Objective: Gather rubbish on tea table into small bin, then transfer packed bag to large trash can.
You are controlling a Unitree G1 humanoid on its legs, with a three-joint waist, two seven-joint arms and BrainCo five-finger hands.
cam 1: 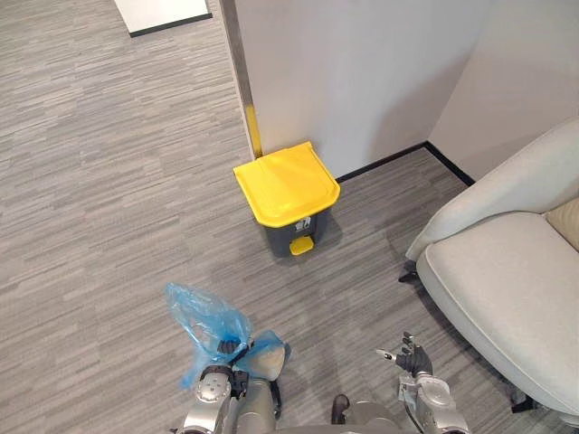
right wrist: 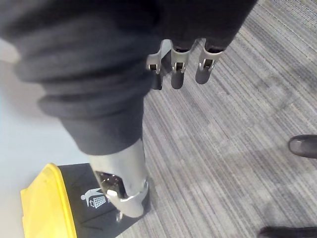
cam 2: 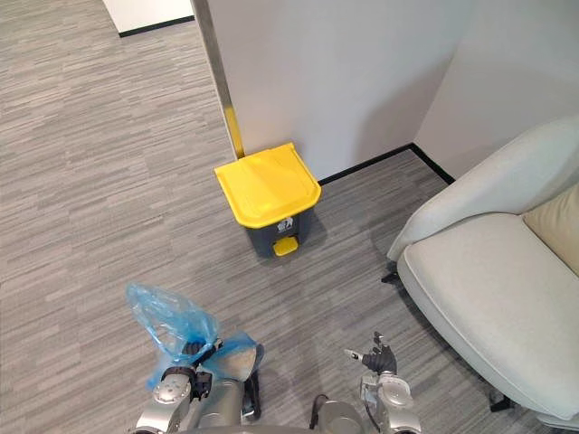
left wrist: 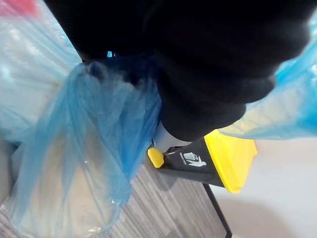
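Hanging by its bunched neck, the bag (cam 1: pixel 201 318) is gripped in the left hand (cam 1: pixel 217 380) at 7 o'clock so nothing gets spilled. The trash can (cam 1: pixel 291 231) at 12 is closed; the right hand (cam 1: pixel 414 360) is relaxed, empty, free for the lid (cam 1: pixel 285 181).

Open carpet (cam 1: pixel 118 199) before the closed yellow-lidded bin (cam 1: pixel 288 192), wall (cam 1: pixel 362 72) close behind it, armchair (cam 1: pixel 507 280) on the right.

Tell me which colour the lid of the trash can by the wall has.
Yellow: the lid shows best in the left eye view.
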